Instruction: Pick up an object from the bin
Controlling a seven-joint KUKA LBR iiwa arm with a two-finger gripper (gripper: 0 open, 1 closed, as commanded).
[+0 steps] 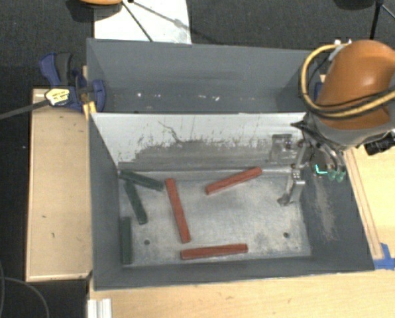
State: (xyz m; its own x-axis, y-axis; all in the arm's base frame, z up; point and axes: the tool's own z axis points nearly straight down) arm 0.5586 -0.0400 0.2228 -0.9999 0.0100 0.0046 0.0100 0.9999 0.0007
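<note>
Since the task doesn't say which object to grab, my best guess for the target is the reddish-brown flat wooden-looking bar point(234, 181). It lies tilted near the back edge of the bin floor, and its right end is the closest thing to the gripper point(290, 197). The gripper hangs low by the right side of the grey metal bin point(204, 78), just beside that end and not touching it as far as I can see. I can't tell whether it's open or closed from this angle, and nothing seems to be in it.

Two more reddish-brown bars lie flat further out, one point(177, 211) running front to back left of centre and one point(214, 251) along the front edge. Three dark green bars point(136, 204) are bunched toward the left wall. Everything looks scattered loose, mostly well apart, so I reckon there's room to come down on any of them.

The orange dome cover point(356, 78) and cables sit on the wrist above. No brands or readable writing anywhere.
</note>
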